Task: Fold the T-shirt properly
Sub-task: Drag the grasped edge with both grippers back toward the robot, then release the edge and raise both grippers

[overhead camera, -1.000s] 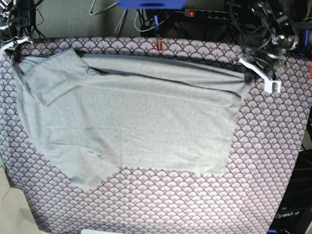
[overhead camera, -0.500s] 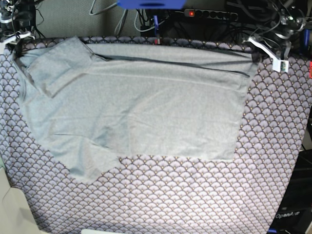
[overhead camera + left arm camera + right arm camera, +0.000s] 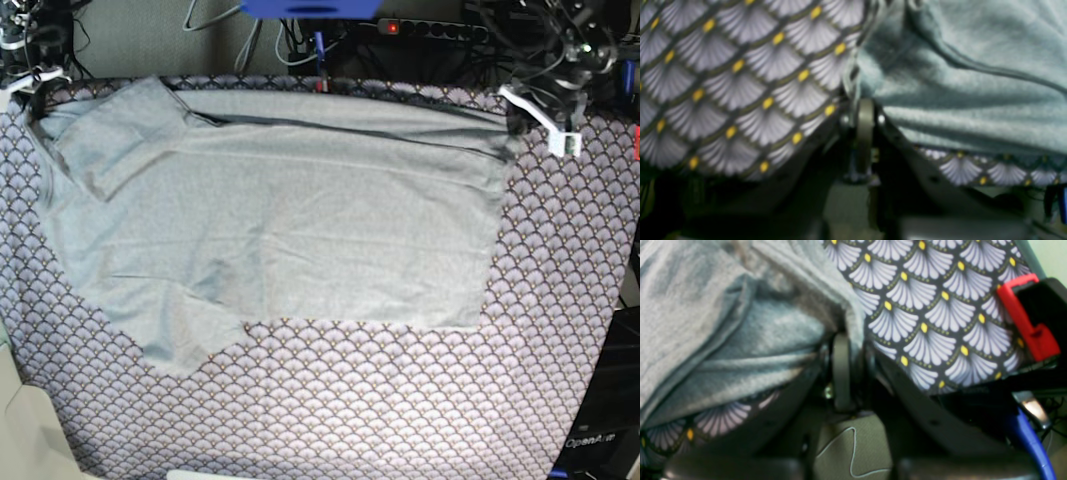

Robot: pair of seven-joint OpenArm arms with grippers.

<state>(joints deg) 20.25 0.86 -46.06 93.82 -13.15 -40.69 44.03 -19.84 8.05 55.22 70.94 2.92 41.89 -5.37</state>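
Scallop-patterned cloth (image 3: 330, 400) in purple and white covered the desk, and behind its far edge ran a dark strip of cables with a power strip (image 3: 430, 28) showing a red light. A red clip (image 3: 1027, 316) sat at the cloth's edge in the right wrist view.

On the cloth lay the T-shirt (image 3: 300, 230), light grey, spread wide across the far half of the desk. One sleeve (image 3: 115, 135) was folded over onto the body near the far corner on the base view's left, another sleeve (image 3: 185, 335) stuck out toward the near side, and a dark line of the folded-over side's edge (image 3: 330, 125) ran along the far part of the shirt.

The left hand (image 3: 515, 115), at the base view's right, was at the shirt's far corner. Its wrist camera showed the fingers (image 3: 865, 133) drawn together with grey fabric bunched right at their tips, so it was closed on the T-shirt's edge.

The right hand (image 3: 35, 95), at the base view's left, was at the opposite far corner. In its wrist view the fingers (image 3: 841, 370) stood close together, with a fold of the shirt draped over their tips; the picture was too blurred to tell whether they gripped the fabric or had parted from it.

Between the two hands the shirt's far edge lay nearly straight, with light wrinkles across the middle.
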